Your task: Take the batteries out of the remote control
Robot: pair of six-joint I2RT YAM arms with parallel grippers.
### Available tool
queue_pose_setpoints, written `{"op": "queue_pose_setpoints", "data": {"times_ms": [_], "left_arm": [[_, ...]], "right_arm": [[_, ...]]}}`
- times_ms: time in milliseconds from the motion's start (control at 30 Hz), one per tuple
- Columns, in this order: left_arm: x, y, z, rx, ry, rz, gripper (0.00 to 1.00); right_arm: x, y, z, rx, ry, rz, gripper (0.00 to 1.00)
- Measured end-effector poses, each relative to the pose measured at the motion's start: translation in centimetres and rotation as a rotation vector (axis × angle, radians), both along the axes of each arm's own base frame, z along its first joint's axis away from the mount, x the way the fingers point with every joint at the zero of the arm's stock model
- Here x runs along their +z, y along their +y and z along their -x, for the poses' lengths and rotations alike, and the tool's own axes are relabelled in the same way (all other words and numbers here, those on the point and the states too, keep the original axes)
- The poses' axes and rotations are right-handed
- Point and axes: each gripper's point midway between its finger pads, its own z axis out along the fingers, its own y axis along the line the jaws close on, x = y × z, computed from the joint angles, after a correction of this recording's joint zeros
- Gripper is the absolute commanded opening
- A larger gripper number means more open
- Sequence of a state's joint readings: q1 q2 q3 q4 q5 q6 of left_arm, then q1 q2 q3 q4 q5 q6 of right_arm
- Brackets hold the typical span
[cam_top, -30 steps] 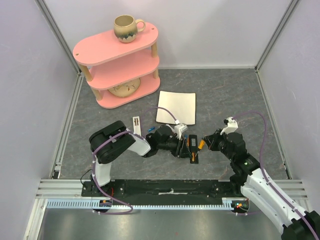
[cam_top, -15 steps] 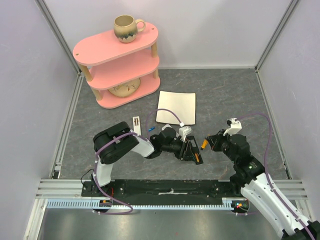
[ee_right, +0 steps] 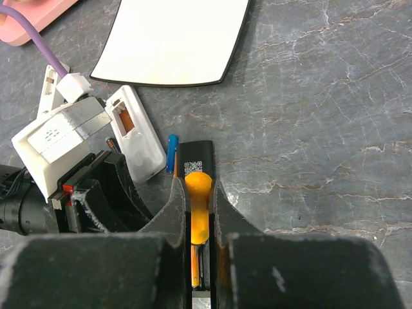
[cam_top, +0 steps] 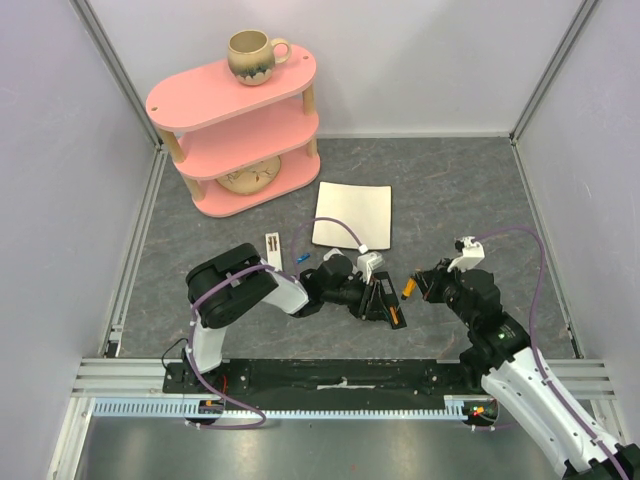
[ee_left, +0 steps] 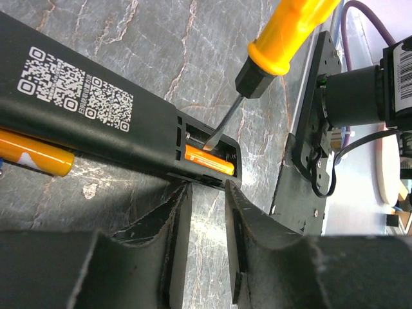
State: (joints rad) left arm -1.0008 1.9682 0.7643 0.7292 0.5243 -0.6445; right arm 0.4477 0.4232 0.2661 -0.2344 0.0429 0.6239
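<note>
At 6 o'clock of remote I see left gripper, jaws apart; right gripper clamps screwdriver, tip at orange battery.

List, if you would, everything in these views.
shelf: 1, pink, far left
mug: 1, beige, top tier
disc: 1, beige, bottom tier
sheet: 1, white, right of shelf
strip: 1, white, near shelf
black remote: 1, black, near sheet
white remote: 1, white, beside black remote
orange batteries: 3, orange, one in each remote, one beside black remote
blue battery: 1, blue, between remotes
blue speck: 1, blue, by strip, unidentifiable
screwdriver: 1, orange handle, tip in black remote
left gripper: 1, black, open, at black remote
right gripper: 1, black, shut on screwdriver
</note>
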Motion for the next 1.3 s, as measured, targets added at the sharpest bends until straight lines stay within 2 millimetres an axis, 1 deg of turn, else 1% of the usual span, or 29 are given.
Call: {"op": "queue_pose_setpoints", "data": {"times_ms": [133,167,233,367,433,800,933,1300], "left_arm": [[-0.3,0.2,-0.2,0.017,0.003,-0.022,0.25],[-0.3,0.2,-0.3,0.021,0.003,-0.028,0.21],[-0.5,0.3,-0.4,0.029,0.006,-0.042,0.17],[-0.8,0.8,-0.6,0.052,0.007,-0.075,0.05],[-0.8,0.9,-0.6,0.059,0.007,-0.083,0.02],[-0.8,1.0,-0.6,0.062,0.008,-0.094,0.02],[-0.8,1.0,-0.6,0.061,0.009,-0.094,0.02],[-0.9,0.6,-0.5,0.05,0.012,-0.088,0.02]], "right_arm": [[-0.5,0.0,0.1,0.0,0.005,-0.003,0.0],[-0.7,0.0,0.1,-0.001,0.01,-0.003,0.0],[-1.3,0.0,0.2,-0.003,0.023,-0.002,0.0],[-1.4,0.1,0.0,-0.005,0.015,-0.011,0.0],[-1.5,0.2,0.0,-0.005,0.013,-0.017,0.0],[-2.1,0.6,-0.5,-0.023,-0.008,-0.085,0.0],[-2.6,0.5,-0.9,-0.055,-0.021,-0.126,0.0],[-2.9,0.3,-1.2,-0.098,-0.019,-0.179,0.0]]}}
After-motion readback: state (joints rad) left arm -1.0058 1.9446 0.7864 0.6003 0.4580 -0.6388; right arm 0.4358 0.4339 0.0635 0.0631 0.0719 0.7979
